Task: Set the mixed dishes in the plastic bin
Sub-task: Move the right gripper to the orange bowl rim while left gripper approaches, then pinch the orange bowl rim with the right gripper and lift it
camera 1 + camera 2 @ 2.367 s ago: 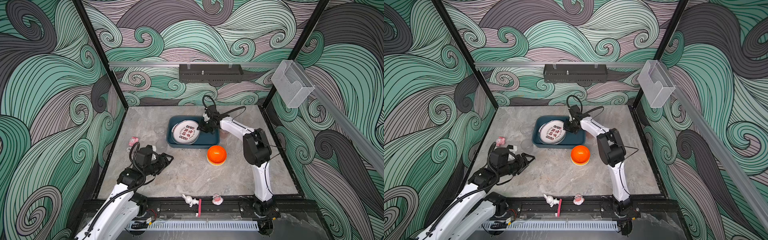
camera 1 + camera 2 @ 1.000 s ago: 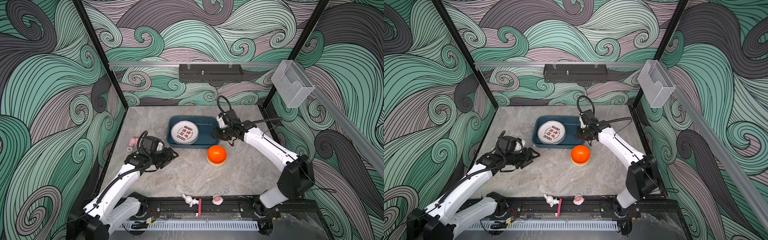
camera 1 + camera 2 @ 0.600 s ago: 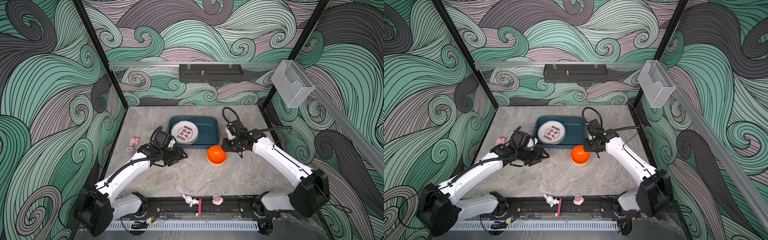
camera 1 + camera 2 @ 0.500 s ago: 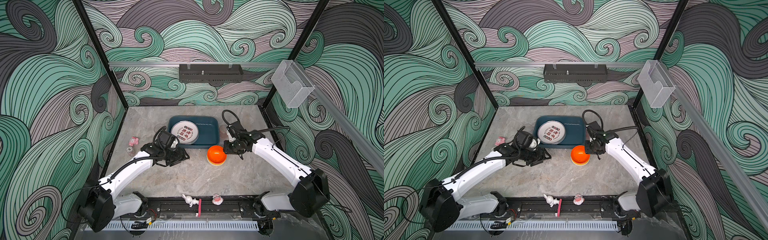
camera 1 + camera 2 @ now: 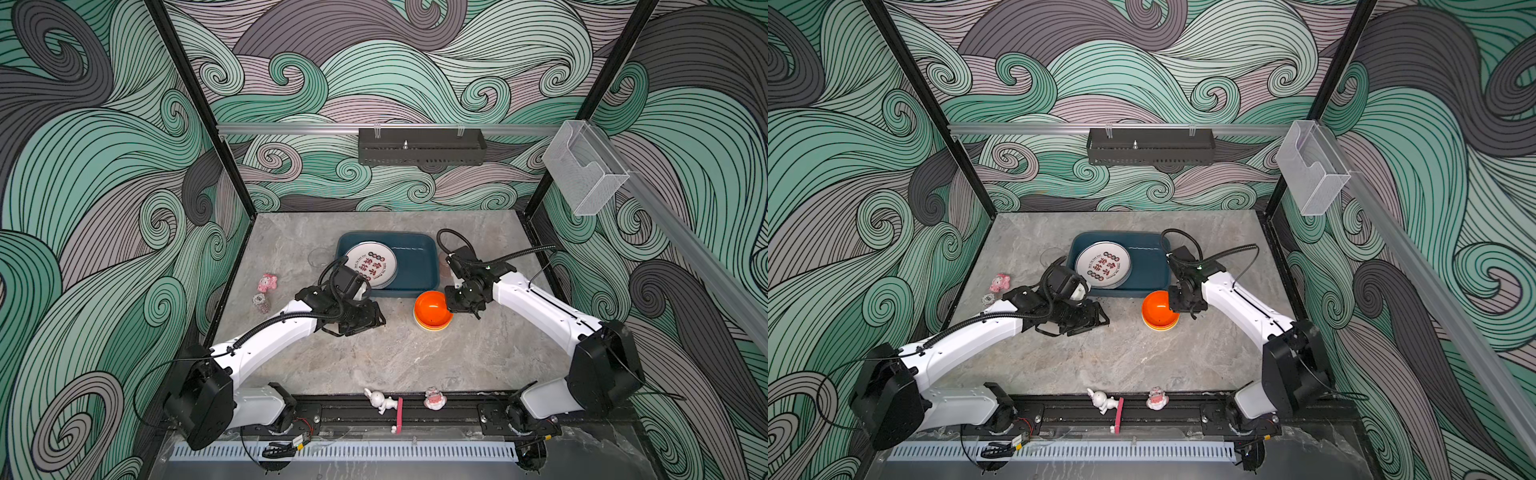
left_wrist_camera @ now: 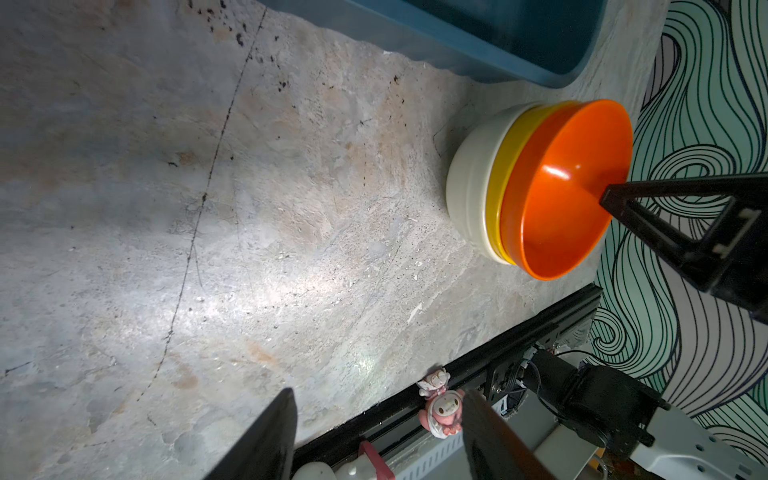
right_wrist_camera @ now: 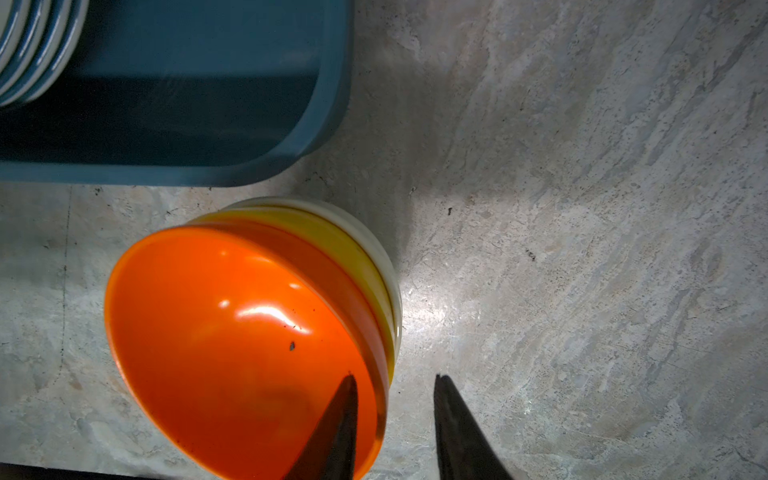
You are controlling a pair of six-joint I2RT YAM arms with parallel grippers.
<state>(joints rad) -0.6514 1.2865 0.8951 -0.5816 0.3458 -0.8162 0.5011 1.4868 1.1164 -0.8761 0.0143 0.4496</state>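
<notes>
Bowl stack [image 7: 232,332]: three nested bowls, orange in yellow in cream. It stands on the bench [image 5: 395,357] just off the near right corner of the plastic bin [image 5: 415,266], outside it. Nested like this, one grip could probably carry all three.
Right claw [image 7: 394,384]: fingers apart, straddling the stack's rim. One tip is down inside the orange bowl and the other is outside the cream wall. A strip of bench shows between the outer finger and the wall, so it is not clamped yet.
Why this hold: a round, smooth bowl offers no handle, so a pinch across the rim looks like the only purchase.
Left claw [image 6: 378,392]: fingers apart with nothing between them, low over bare bench left of the stack and aimed toward it. It seems to be standing by.
Bin: dark teal, shallow, with rounded corners and a dull plastic sheen. It sits at the back middle of the bench.
Plates [image 5: 371,264]: white with red and black characters, stacked in the bin's left half. The right wrist view shows white rims layered beneath. The right half is bare, a likely spot for the bowls.
Textures: the bowls are glossy with sharp highlights and are likely slick. The bench is grey, veined and matte.
Outstanding: a clear glass [image 5: 319,257] stands outside the bin's left wall.
Risk: the outer bowls may slip if only the orange rim is pinched.
</notes>
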